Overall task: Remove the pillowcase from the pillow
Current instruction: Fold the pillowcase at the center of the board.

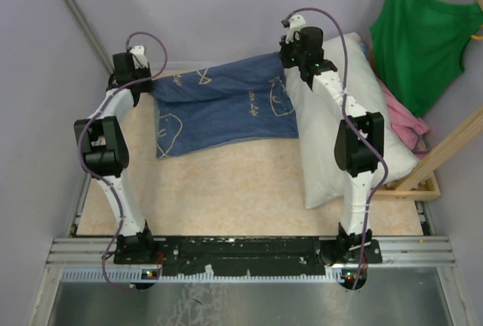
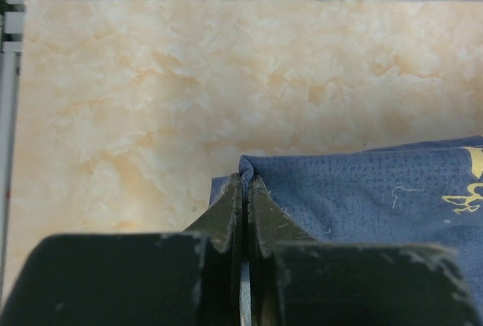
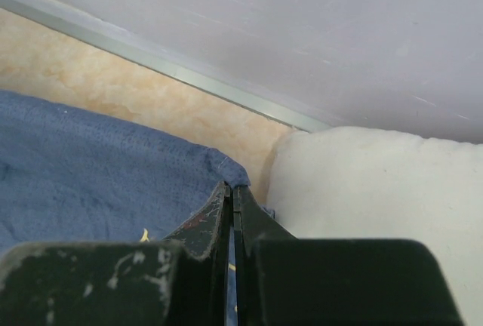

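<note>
The dark blue pillowcase (image 1: 219,103) with pale line marks hangs stretched between my two grippers over the far part of the table. It is off the pillow. The plump white pillow (image 1: 332,160) lies along the right side, partly under my right arm. My left gripper (image 1: 139,84) is shut on the pillowcase's left corner (image 2: 355,190). My right gripper (image 1: 290,62) is shut on its right corner (image 3: 113,175), right beside the pillow's far end (image 3: 377,198).
A green tank top (image 1: 423,35) hangs on a hanger at the far right, with a pink garment (image 1: 407,122) below it. A wooden frame (image 1: 445,152) stands at the right edge. Grey walls close the back and left sides.
</note>
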